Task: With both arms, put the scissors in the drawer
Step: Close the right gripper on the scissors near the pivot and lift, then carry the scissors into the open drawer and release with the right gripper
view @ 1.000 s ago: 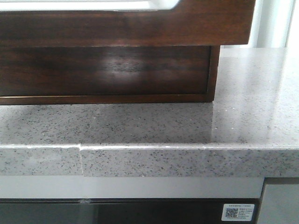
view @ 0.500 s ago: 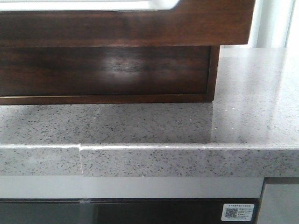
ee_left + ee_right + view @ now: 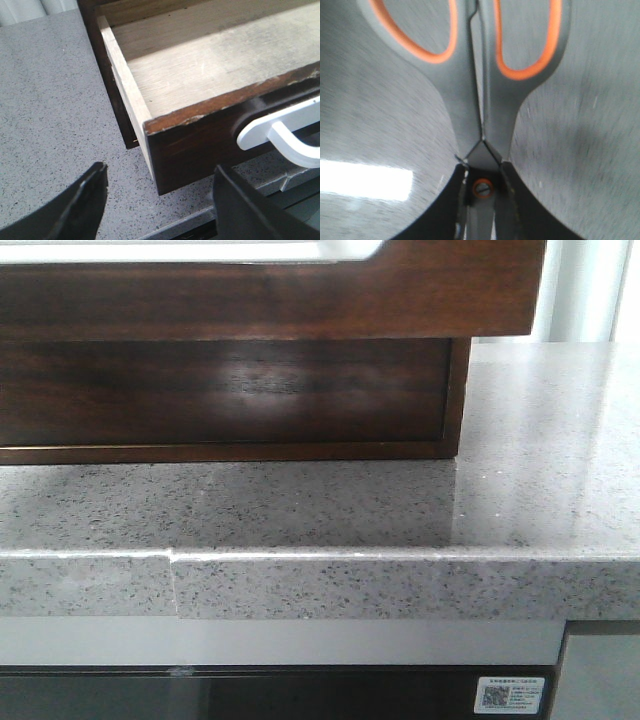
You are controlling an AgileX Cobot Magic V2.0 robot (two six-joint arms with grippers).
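Note:
The drawer (image 3: 270, 290), a glossy dark brown front with a white area along its top edge, stands pulled out over the grey speckled counter (image 3: 330, 510). In the left wrist view the drawer (image 3: 200, 135) is open and its pale wooden inside is bare, with a white handle (image 3: 285, 135) on its front. My left gripper (image 3: 160, 200) is open and empty, just in front of the drawer's corner. My right gripper (image 3: 481, 175) is shut on the scissors (image 3: 480, 90), grey with orange-lined handles, gripped at the pivot screw above the counter. Neither gripper shows in the front view.
The cabinet body (image 3: 230, 400) sits under the pulled-out drawer on the counter. The counter's front edge (image 3: 330, 585) has a seam at the left. A dark appliance front with a QR label (image 3: 510, 695) lies below. The right wrist view is motion-blurred.

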